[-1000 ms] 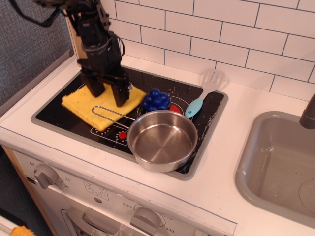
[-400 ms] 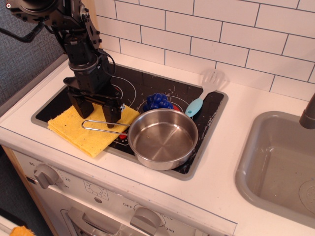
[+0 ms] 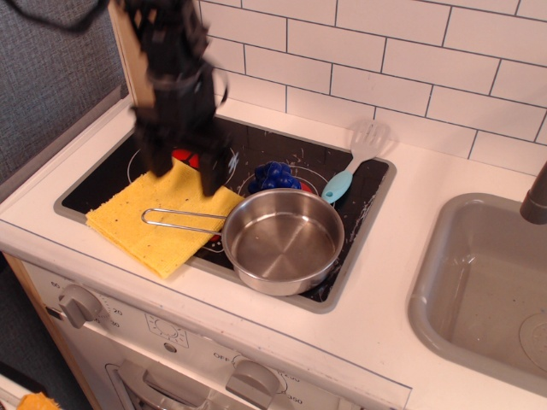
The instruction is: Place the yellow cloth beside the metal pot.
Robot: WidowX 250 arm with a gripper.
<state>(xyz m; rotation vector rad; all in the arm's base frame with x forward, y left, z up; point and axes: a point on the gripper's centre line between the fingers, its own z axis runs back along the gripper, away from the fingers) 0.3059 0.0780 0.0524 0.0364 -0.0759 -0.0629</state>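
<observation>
Flat mustard-yellow cloth [image 3: 158, 219] lying on the black stovetop desk [image 3: 282, 158], tucked under the shiny round steel pot's [image 3: 283, 241] wire handle. Black claw [image 3: 184, 166] hovering above, fingers parted, gripping nothing. Looking essentially done.

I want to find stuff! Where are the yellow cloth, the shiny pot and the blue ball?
yellow cloth [image 3: 145, 224], overhead view, bare middle.
metal pot [image 3: 282, 248], overhead view, inside bottom.
blue ball [image 3: 273, 176], overhead view, top.
</observation>
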